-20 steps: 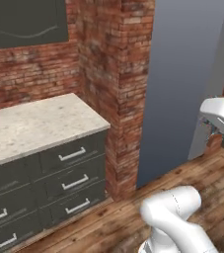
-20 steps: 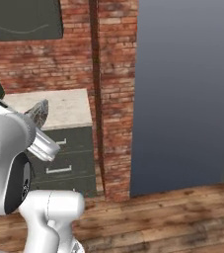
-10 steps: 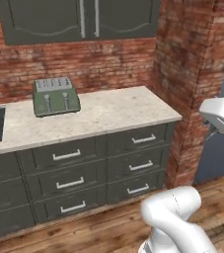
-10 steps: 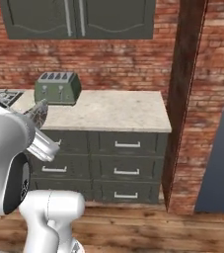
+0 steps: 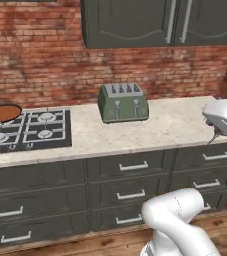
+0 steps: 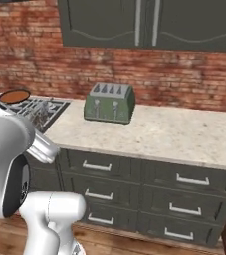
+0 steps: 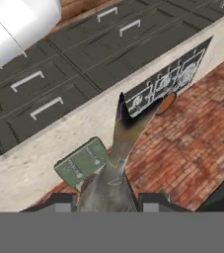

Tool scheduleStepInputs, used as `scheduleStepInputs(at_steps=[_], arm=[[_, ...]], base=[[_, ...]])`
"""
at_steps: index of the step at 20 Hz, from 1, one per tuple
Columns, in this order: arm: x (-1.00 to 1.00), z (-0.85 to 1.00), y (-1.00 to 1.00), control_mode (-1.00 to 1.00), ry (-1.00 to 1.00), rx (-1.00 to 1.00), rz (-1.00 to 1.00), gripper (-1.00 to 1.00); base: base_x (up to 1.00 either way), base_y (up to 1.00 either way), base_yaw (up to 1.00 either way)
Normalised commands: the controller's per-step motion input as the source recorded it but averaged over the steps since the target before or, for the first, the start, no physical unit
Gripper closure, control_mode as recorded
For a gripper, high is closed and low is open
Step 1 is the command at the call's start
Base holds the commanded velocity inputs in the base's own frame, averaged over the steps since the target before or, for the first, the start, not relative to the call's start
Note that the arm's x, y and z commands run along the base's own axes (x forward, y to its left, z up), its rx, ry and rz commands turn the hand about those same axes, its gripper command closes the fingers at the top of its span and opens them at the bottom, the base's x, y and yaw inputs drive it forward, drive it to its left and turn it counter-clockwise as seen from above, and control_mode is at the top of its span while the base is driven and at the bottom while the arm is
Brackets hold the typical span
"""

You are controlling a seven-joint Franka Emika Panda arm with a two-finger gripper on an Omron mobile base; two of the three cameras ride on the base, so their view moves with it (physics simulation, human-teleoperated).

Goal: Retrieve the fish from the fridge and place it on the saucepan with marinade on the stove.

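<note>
In the hand view my gripper (image 7: 106, 200) is shut on the fish (image 7: 118, 148), a slim pale grey piece with a dark end that sticks out past the fingertips (image 7: 153, 200). The saucepan (image 5: 3, 113) (image 6: 15, 95) stands on the back middle of the black stove (image 5: 32, 131) (image 6: 46, 107). It holds the flat orange-brown marinade (image 5: 2, 112). From the hand view the saucepan (image 7: 167, 103) is a small orange oval beside the stove (image 7: 168, 82), far beyond the fish. The fridge is out of view.
A green toaster (image 5: 123, 102) (image 6: 109, 102) (image 7: 83, 161) sits on the pale stone counter (image 5: 175, 125) (image 6: 174, 134) right of the stove. Dark drawers (image 5: 130, 167) line the front below it, dark wall cabinets (image 5: 160, 22) hang above, and a brick wall runs behind.
The whole picture has shifted: the base has moved away from the grey fridge door, past the brick pillar, to the counter with toaster and stove. The grip on the fish is unchanged.
</note>
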Motion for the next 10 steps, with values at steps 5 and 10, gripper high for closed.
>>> scheduleStepInputs(at_steps=[5, 10], arm=[[0.0, 0.0, 0.0, 1.0, 0.0, 0.0, 0.0, 1.0], [0.0, 0.0, 0.0, 1.0, 0.0, 0.0, 0.0, 1.0]], base=[[0.09, 0.8, 0.26], [-0.62, 0.8, 0.24]])
